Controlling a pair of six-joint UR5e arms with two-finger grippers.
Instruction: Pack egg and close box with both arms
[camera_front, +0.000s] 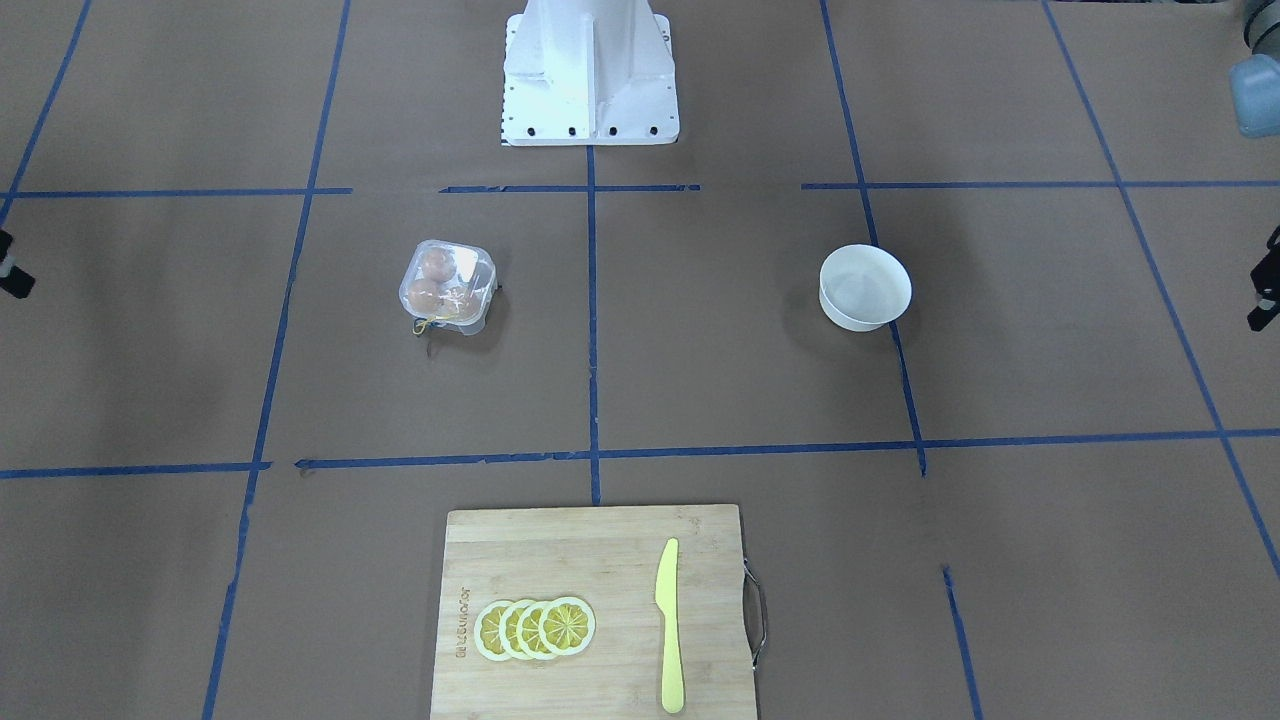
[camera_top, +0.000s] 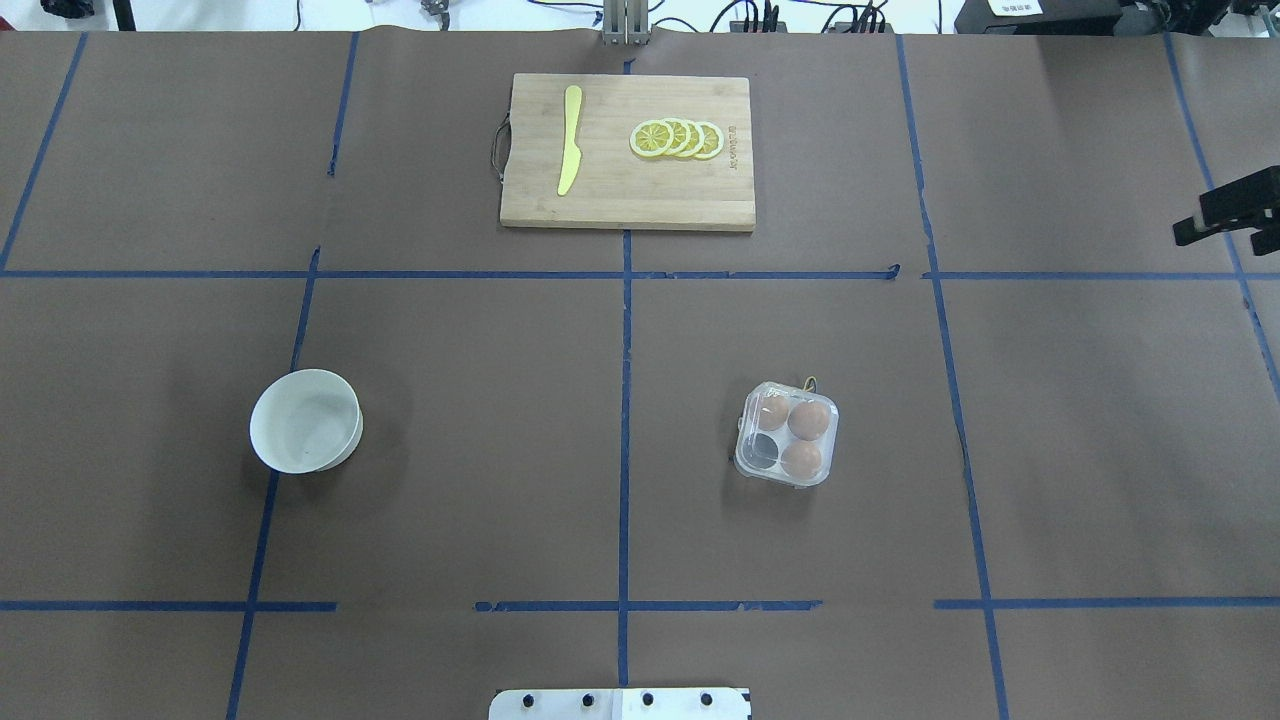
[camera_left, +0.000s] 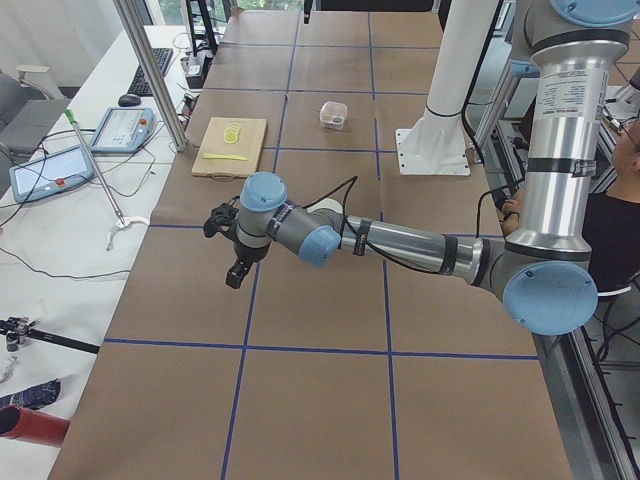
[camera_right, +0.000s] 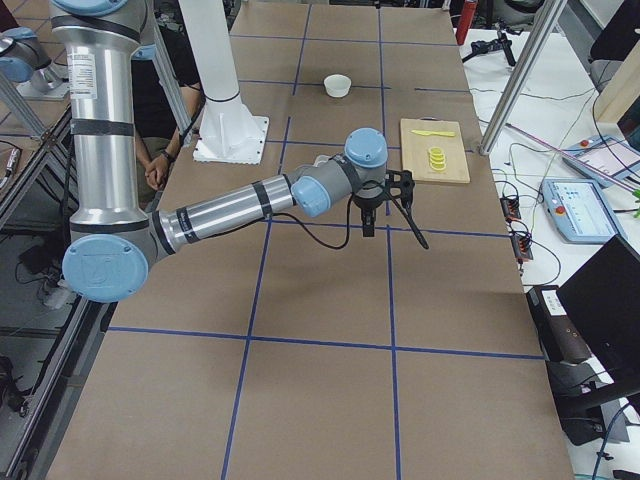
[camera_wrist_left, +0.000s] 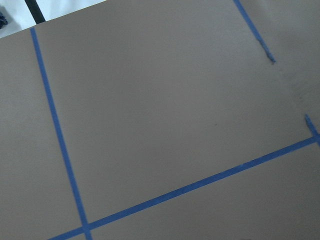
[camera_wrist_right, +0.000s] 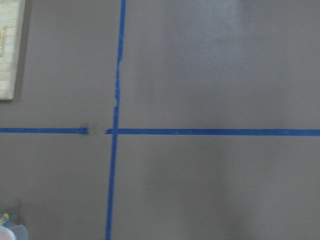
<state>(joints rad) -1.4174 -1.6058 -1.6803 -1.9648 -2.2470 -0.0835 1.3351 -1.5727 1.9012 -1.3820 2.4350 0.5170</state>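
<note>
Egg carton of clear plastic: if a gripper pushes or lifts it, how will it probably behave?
The egg carton looks thin and clear, so it is probably light and may slide when pushed. Three brown eggs and one empty cell suggest uneven weight. Hard squeezing could crack them.

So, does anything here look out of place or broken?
Nothing spilled or broken. The box sits slightly askew to the tape lines, with three brown eggs and one cell empty.
</note>
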